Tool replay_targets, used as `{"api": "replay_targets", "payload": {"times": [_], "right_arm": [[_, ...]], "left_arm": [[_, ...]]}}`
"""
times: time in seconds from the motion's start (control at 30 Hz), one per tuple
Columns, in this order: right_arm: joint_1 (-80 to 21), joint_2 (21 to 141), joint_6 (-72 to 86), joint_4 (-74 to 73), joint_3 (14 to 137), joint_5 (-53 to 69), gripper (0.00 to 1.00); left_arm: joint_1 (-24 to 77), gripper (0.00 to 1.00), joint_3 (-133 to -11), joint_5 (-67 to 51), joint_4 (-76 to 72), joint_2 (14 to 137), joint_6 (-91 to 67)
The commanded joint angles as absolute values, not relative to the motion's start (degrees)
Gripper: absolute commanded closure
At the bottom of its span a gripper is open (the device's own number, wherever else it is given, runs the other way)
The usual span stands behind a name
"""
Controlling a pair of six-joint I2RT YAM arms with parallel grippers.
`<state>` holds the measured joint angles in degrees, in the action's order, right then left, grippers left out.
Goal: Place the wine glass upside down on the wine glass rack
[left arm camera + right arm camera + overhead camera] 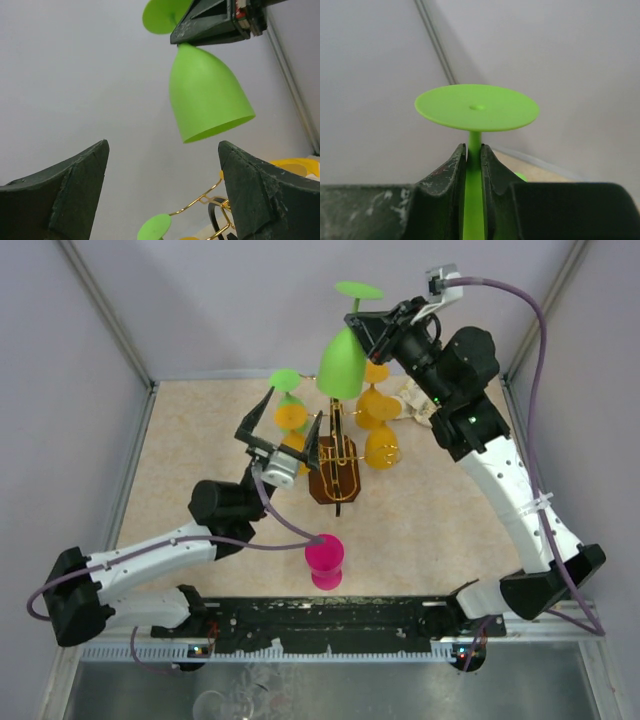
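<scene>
Right claw: your right gripper (474, 150) is squeezed nearly closed on the stem of the green wine glass (207, 95), just under the round foot. That's a proper grip, with a finger on each side of the stem.
Left claw: your left gripper (162, 147) is spread wide with nothing in it. It's lower down and pointing up at the glass bowl.
Glass position: it's up in the air in the upper middle of the top view, foot up and mouth down, tilted a little. From the left wrist view it's clear of the gold wire below it.
Rack: the wine glass rack (335, 465) stands mid-table, just below the held glass in the top view.
Already hanging: yellow glasses (378, 405) are on the rack's right and far side, and a second green glass (285, 378) is on its left.
Extra: a pink glass (324, 560) stands on the table (440, 520), lower centre, well apart from the rack.
</scene>
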<state>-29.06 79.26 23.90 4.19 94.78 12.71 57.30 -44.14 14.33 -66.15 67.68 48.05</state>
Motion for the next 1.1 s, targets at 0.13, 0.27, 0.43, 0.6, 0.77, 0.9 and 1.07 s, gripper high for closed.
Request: {"api": "replay_targets", "payload": {"times": [0.13, 0.27, 0.43, 0.6, 0.77, 0.9, 1.07], "right_arm": [[-20.88, 78.51, 10.89, -7.25, 99.10, -0.32, 1.00], [-18.84, 73.69, 3.40, -9.42, 93.72, -14.07, 1.00], [-18.54, 64.06, -4.08, -10.52, 85.60, -19.85, 1.00], [-18.54, 54.38, -8.24, -15.25, 76.47, -18.18, 1.00], [-18.50, 43.54, -5.66, -16.32, 64.73, -9.35, 1.00], [-18.52, 35.29, -4.38, -10.33, 52.92, 6.02, 1.00], [-18.54, 31.89, -3.78, -7.86, 45.92, 14.96, 1.00]], "left_arm": [[50.18, 0.04, -65.73, 16.64, -28.21, 71.06, 28.66], [39.58, 0.04, -75.60, 7.39, -14.62, 74.62, 15.32], [30.98, 0.02, -84.81, 2.53, -0.80, 78.61, 8.22], [24.25, 0.01, -84.91, 0.69, 5.83, 77.43, 3.21], [20.37, 0.01, -80.60, -0.29, 7.31, 74.55, 1.45], [19.45, 0.01, -76.85, -0.79, 5.92, 72.95, 0.84], [19.06, 0.01, -75.85, -0.50, 5.64, 72.62, 1.10]]}}
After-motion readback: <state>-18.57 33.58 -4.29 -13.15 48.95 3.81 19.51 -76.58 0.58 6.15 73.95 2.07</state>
